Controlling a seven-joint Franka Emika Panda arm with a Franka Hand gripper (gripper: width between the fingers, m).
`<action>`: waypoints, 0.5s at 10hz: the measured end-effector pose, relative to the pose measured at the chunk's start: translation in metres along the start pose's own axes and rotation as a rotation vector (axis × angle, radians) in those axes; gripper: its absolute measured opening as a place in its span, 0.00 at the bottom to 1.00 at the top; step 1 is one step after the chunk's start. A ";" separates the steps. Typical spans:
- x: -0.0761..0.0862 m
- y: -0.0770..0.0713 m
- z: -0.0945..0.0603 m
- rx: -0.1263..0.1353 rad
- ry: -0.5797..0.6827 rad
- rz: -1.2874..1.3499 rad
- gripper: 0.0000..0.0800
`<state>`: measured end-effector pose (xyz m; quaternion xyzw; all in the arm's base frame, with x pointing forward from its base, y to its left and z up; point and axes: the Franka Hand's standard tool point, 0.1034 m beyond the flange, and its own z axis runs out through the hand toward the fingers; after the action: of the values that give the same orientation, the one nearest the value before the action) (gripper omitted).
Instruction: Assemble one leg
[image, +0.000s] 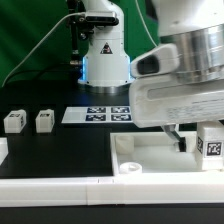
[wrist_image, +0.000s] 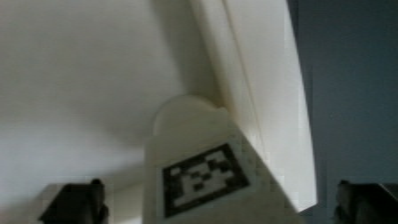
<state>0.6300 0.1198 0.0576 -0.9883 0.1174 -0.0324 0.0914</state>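
Note:
A leg (wrist_image: 201, 165), a stubby white piece with a black-and-white tag, stands between my fingers in the wrist view, against the edge of the large flat white panel (wrist_image: 80, 90). In the exterior view this leg (image: 213, 146) is at the far right, by the panel (image: 150, 152). My gripper (wrist_image: 217, 205) is open. Its dark fingertips (wrist_image: 71, 202) stand on either side of the leg with a gap on each side. In the exterior view the gripper (image: 192, 138) hangs low over the panel's right end; only one dark finger (image: 181, 141) shows.
Two more legs (image: 13, 121) (image: 44, 121) lie on the black table at the exterior view's left, and a white piece (image: 2, 150) shows at the left edge. The marker board (image: 108, 113) lies behind the panel. A white rail (image: 60, 187) runs along the front.

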 end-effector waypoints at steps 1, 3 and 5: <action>0.000 -0.007 -0.001 -0.031 0.013 -0.229 0.81; 0.001 -0.004 0.000 -0.033 0.011 -0.257 0.81; 0.000 -0.003 0.000 -0.032 0.011 -0.229 0.48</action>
<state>0.6311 0.1227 0.0578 -0.9964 0.0050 -0.0461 0.0705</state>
